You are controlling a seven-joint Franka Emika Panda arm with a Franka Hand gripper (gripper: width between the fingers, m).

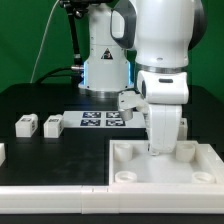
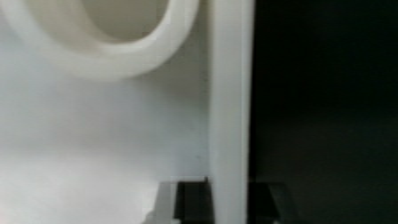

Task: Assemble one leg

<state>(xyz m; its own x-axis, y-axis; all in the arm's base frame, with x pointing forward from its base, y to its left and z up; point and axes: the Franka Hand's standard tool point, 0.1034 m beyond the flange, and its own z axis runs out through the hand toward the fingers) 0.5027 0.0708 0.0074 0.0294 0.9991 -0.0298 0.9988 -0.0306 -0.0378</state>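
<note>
Two legs (image 1: 27, 125) (image 1: 53, 125), small white posts, lie on the black table at the exterior view's left. A third white piece (image 1: 2, 151) shows at the left edge. The large white panel (image 1: 130, 165) with raised rim and corner sockets lies at the front right. My gripper (image 1: 160, 146) reaches straight down onto the panel, far from the legs. In the wrist view my gripper (image 2: 230, 192) has a dark finger (image 2: 192, 205) on each side of the panel's raised rim (image 2: 230, 100), with the rim filling the gap. A round socket (image 2: 125, 45) shows on the panel. No leg is in the wrist view.
The marker board (image 1: 100, 120) lies flat behind the legs, in front of the arm's base (image 1: 105, 70). The black table (image 2: 329, 110) lies just outside the panel's rim. My gripper hides part of the panel's back rim in the exterior view.
</note>
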